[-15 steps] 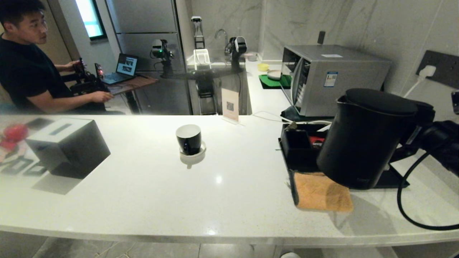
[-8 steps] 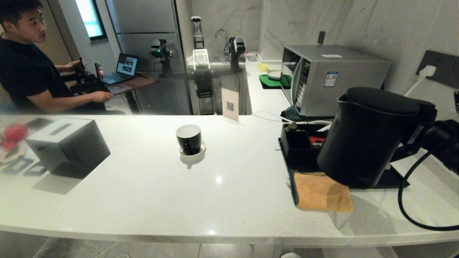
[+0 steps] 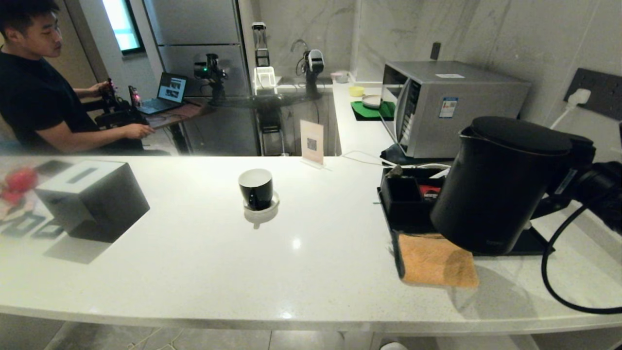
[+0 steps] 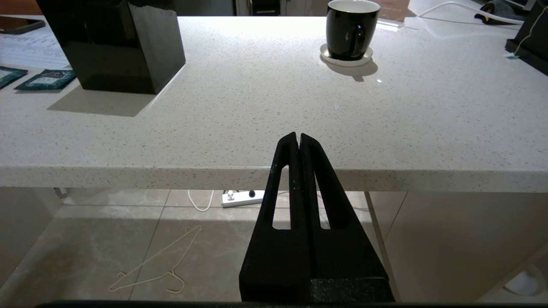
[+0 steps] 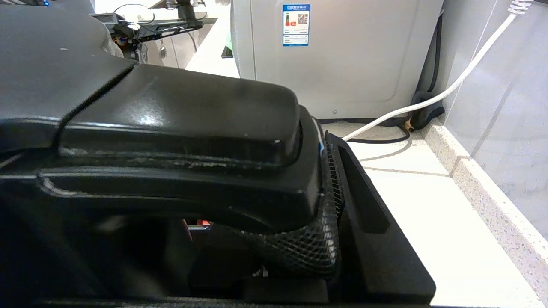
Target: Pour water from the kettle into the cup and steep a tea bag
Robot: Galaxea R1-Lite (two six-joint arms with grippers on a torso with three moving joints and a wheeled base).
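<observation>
My right gripper (image 3: 567, 176) is shut on the handle of the matte black kettle (image 3: 495, 189), holding it off the counter above the black tray (image 3: 534, 243). The kettle tilts, its spout toward the cup. In the right wrist view the handle (image 5: 180, 128) fills the space between the fingers (image 5: 364, 192). The black cup (image 3: 255, 188) with a white inside stands upright on its white saucer (image 3: 262, 210) mid-counter, well left of the kettle. A small grey-brown tea bag (image 3: 397, 170) lies on the black organiser. No water shows. My left gripper (image 4: 298, 137) is shut and empty, in front of the counter's front edge and higher than its top.
A black tissue box (image 3: 92, 199) stands at the left, with teal sachets (image 4: 45, 79) beside it. An orange cloth (image 3: 435, 260) lies under the kettle. A microwave (image 3: 447, 107) and cables are behind. A black cord (image 3: 549, 282) loops at the right. A person sits far left.
The kettle, cup and both grippers hold still. Behind the counter, the stand with two arms has shifted slightly to the left.
</observation>
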